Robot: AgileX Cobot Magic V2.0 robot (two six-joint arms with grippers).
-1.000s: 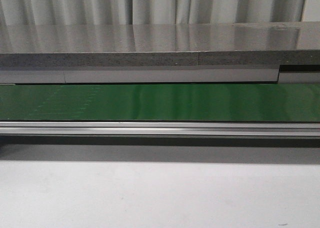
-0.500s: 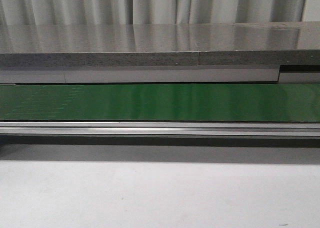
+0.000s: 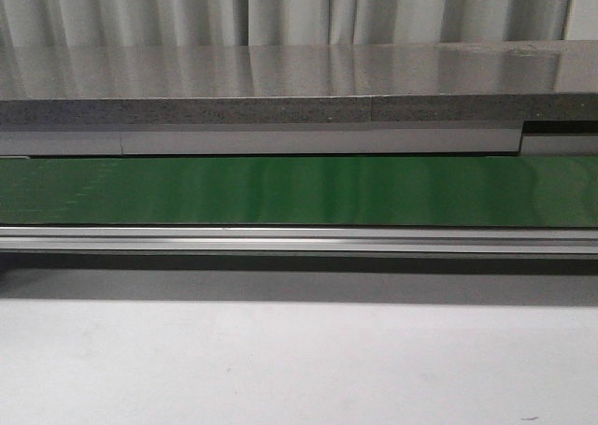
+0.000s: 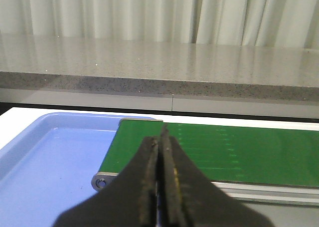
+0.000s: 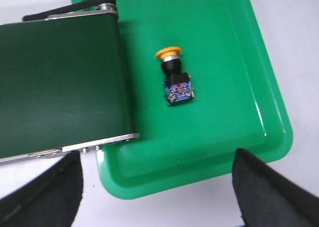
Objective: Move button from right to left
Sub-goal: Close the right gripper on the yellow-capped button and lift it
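One small push-button (image 5: 175, 80) with round yellow-orange cap and black cube-like body, lying on its side inside a shallow green plastic tray (image 5: 234, 77), cap pointing away from the bluish marked end. Lying free on the tray floor, just beside the end of the dark green conveyor belt (image 5: 60, 82) but apart from it, touching no gripper. One tray of this colour, sitting partly under the belt's end roller.

Right gripper (image 5: 157, 187) spread wide, two black fingertips (image 5: 50, 192) at the picture's lower corners, well apart, holding nothing and touching nothing, above the near rim of the green tray.

Left gripper (image 4: 160, 182) closed, the two black fingers (image 4: 147, 187) pressed together with only a thin line between them; possibly something thin and yellowish at the inner edge of one pad, too unclear to tell. Hovering near the other end of the belt, where one light blue plastic tray (image 4: 45, 157) sits beside and partly under the belt roller.

One long green belt (image 3: 299, 190) across the front view, with silver aluminium rail (image 3: 299, 240) along its near edge, white tabletop (image 3: 299, 360) in front, grey speckled stone-like counter (image 3: 280, 84) behind, pale pleated curtains (image 3: 280, 9) at the back. No arm in that view.
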